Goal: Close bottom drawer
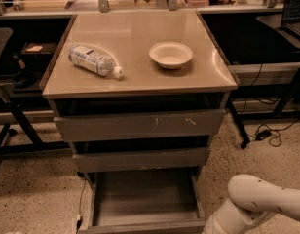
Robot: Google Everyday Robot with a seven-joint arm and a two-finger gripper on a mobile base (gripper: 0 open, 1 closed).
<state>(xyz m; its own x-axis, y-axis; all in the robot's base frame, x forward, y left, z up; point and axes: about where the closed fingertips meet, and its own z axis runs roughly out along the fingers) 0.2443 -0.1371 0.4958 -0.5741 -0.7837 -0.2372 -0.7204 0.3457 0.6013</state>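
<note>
The bottom drawer (145,204) of the grey-brown cabinet is pulled far out, and its shallow tray looks empty. Its low front panel (140,227) lies at the bottom edge of the view. Above it, the mid drawer (140,159) and the top drawer with pale scratch marks (140,125) each stand slightly out. A white arm segment (257,206) shows at the lower right, beside the bottom drawer's right front corner. The gripper is out of view.
A plastic bottle (94,60) lies on its side and a white bowl (170,54) sits on the cabinet top (135,79). Dark desks stand on both sides. Cables (267,133) lie on the speckled floor at the right. A cord (81,204) hangs left of the drawer.
</note>
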